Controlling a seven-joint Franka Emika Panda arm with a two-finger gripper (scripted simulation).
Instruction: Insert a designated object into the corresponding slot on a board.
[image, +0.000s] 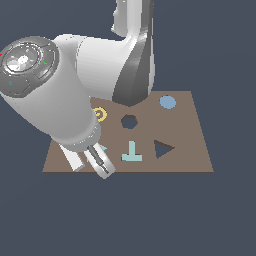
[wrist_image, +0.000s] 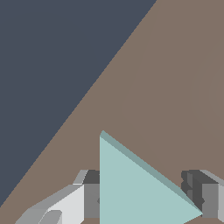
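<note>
Gripper (wrist_image: 144, 199) fingers hold the teal triangle (wrist_image: 131, 188) between them, above the board (wrist_image: 175, 87); triangular slot (image: 162, 149) empty.

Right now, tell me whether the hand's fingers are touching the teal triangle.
Yes. In the wrist view the fingers flank the triangle with their pads meeting it on both sides. The exterior view hides it behind the hand.

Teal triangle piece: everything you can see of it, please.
The teal triangle piece is a small, flat, pale teal wedge with a darker bevelled edge, matte and plastic-looking. It is held in the gripper above the brown board near the corner at the exterior view's left, not in the dark triangular slot. The end effector straddles it, a finger on either side; both touch it. In the exterior view the arm hides nearly all of it.
</note>
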